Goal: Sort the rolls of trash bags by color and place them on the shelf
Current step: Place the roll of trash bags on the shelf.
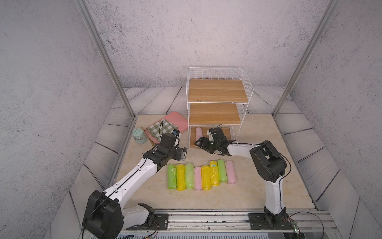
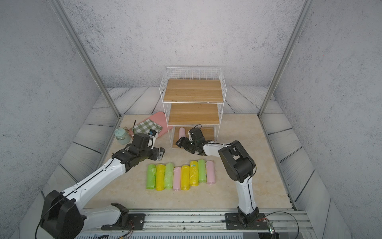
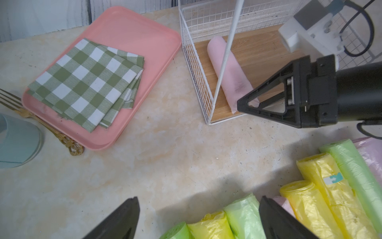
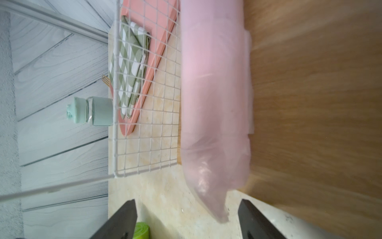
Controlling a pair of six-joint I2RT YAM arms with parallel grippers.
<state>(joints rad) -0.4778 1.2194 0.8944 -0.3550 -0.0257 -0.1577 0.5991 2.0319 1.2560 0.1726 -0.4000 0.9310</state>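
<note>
Likely a lab cell: aluminium frame [image 1: 107, 62], printed backdrop walls [image 1: 206, 31].

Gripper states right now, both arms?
Left gripper: open, empty.
Right gripper: open, not gripping the pale pink plastic roll lying in the white wire shelf.

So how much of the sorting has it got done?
Done: one pink roll lies on the bottom board of the shelf. In hand: nothing. The right hand is open at that roll's end and the left hand hangs open. Remaining: eight rolls, colours mixed, on the table.
</note>
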